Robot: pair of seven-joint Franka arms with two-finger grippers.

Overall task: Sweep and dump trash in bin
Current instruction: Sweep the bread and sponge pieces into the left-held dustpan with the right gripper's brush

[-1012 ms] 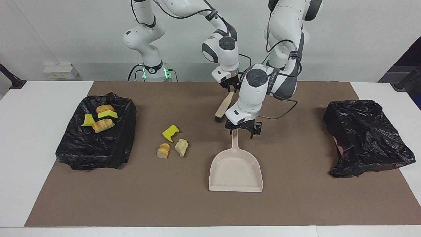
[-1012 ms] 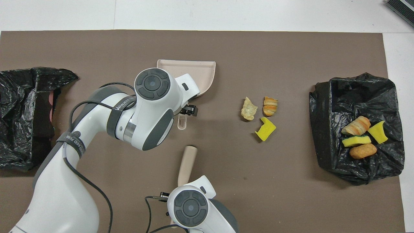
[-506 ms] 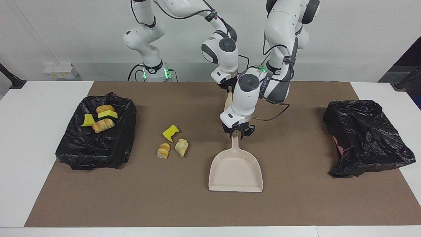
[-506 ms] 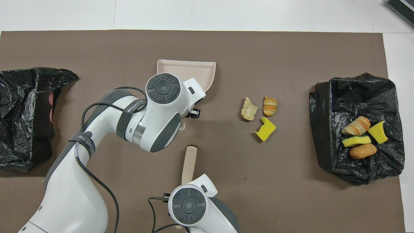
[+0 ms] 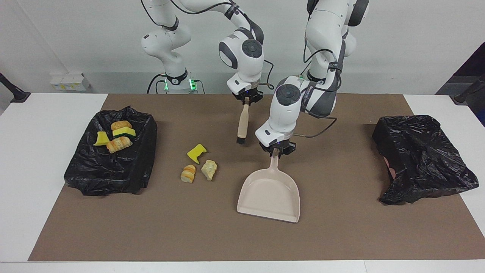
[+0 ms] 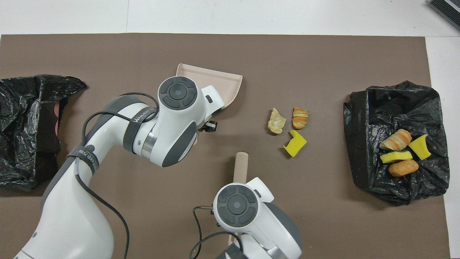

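Loose trash: three bits on the brown mat, close together, toward the right arm's end from the dustpan (image 5: pixel 269 197); a yellow chunk (image 5: pixel 196 152) nearest the robots, a striped piece (image 5: pixel 188 173) and a pale lump (image 5: pixel 209 169) just beside each other, farther out.
Looks: the yellow chunk is notched like an L; the striped piece is orange-banded, short, long axis running away from the robots; the lump is crumbly, irregular.
Binned trash: four bits in the black bin (image 5: pixel 110 167) at the right arm's end; two yellow, one striped, one brown roll.
Left end effector (image 5: pixel 276 151): clamped on the dustpan handle; the pan's mouth points away from the robots, slightly skewed.
Right end effector (image 5: pixel 246 98): closed on the brush (image 5: pixel 242 122) handle, bristles hanging down just above the mat.
Hidden: the overhead view has the left wrist covering the pan's handle.
Other bag (image 5: pixel 420 157): black, crumpled, at the left arm's end of the bench (image 5: pixel 22 151).
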